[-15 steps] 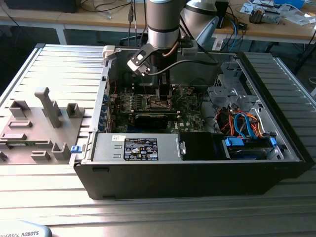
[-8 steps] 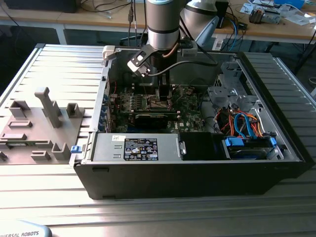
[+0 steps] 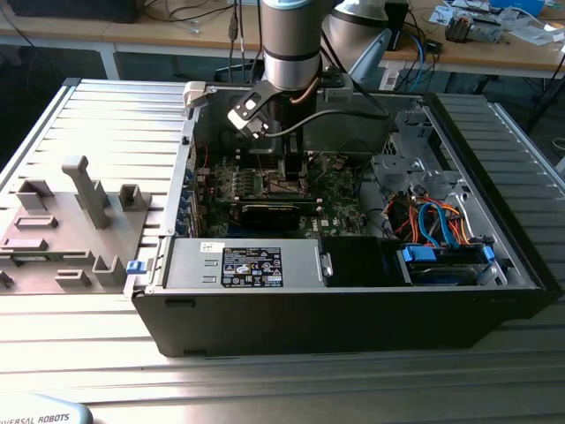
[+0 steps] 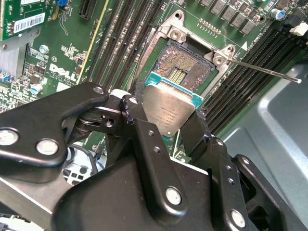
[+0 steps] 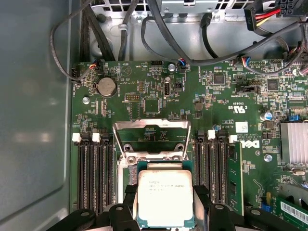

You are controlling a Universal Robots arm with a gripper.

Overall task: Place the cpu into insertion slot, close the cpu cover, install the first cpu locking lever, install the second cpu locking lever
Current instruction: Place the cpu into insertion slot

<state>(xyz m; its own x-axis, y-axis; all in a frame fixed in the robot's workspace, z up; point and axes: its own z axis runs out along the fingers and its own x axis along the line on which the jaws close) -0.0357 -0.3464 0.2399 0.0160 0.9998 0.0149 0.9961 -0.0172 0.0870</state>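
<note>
claw (image 4: pixel 168 109) gripping chip (image 5: pixel 165 192) by edges, hovering just over open socket (image 4: pixel 187 67), cover (image 5: pixel 151 126) flipped up; seating step, probably needing square line-up

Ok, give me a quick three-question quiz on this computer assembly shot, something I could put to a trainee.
1. True or false: the cpu is already seated in the insertion slot.
2. Multiple choice: the cpu cover is A) swung up and open, B) shut flat over the socket, C) clamped between the fingers.
3. Fill in the blank: the gripper is shut on the ____.

Key
1. False: the chip is held between the fingers and the slot's contacts lie bare.
2. A.
3. cpu.
</note>
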